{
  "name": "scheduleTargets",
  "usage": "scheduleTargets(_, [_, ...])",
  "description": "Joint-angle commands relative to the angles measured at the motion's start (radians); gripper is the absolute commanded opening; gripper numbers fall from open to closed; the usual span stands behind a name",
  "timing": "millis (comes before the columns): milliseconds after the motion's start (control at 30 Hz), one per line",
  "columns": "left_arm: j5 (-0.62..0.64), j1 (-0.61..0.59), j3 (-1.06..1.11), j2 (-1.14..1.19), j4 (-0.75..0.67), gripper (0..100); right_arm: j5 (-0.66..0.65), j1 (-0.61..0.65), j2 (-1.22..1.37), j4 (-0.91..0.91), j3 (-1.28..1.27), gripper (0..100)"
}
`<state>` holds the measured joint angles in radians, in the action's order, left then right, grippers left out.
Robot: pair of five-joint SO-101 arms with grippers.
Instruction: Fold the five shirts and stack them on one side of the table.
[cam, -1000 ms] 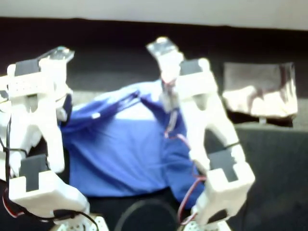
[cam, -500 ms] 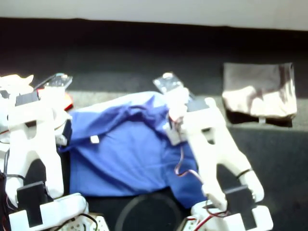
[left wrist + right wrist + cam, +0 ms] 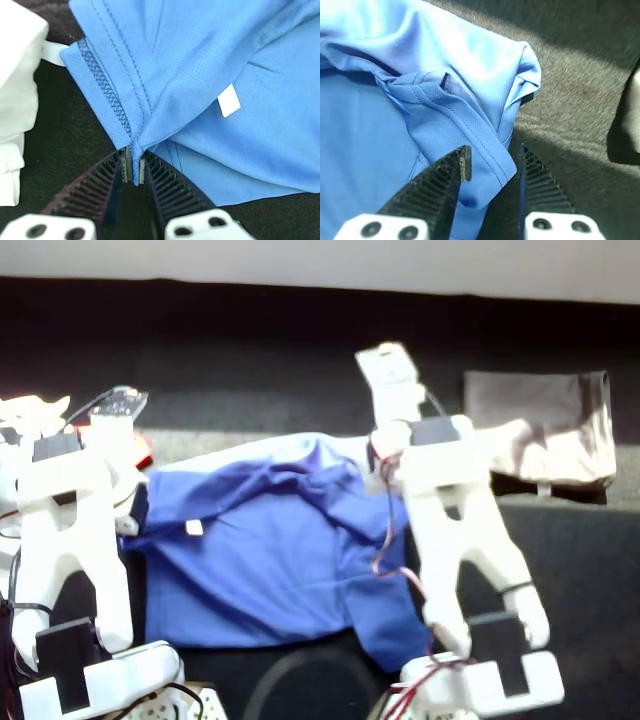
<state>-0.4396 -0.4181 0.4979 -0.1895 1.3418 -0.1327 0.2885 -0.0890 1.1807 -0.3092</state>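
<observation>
We saw two arms of white plastic, the left arm (image 3: 75,530) and the right arm (image 3: 455,530), built of blocky forked links with black rectangular panels set in. A thin red cable (image 3: 386,530) trailed back from the right claw. The left gripper (image 3: 132,170) had black ridged fingers (image 3: 95,185) (toothed like a comb), with white mounts and dark screw holes (image 3: 75,233) behind them. The right gripper (image 3: 492,165) matched.

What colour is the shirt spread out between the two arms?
The shirt is plain blue, clearest in the left wrist view.
</observation>
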Motion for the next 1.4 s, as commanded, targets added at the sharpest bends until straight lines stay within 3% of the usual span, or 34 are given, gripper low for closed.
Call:
scheduleTargets(0, [-0.003,-0.012,-0.001,-0.036,-0.023,1,0.028,-0.005,0.125,0.062,0.051,15.9])
scheduleTargets(267, [-0.003,-0.012,0.001,-0.036,-0.023,1,0.037,-0.005,0.295,0.205,0.196,15.9])
scheduleTargets(400, [-0.003,-0.012,0.001,-0.036,-0.023,1,0.094,-0.005,0.343,0.200,0.206,15.9])
scheduleTargets(867, [-0.003,-0.010,0.001,-0.036,-0.023,1,0.095,-0.090,0.366,0.231,0.274,16.2])
scheduleTargets(1367, [-0.003,-0.007,-0.005,-0.036,-0.023,1,0.097,-0.088,0.426,0.229,0.269,16.2])
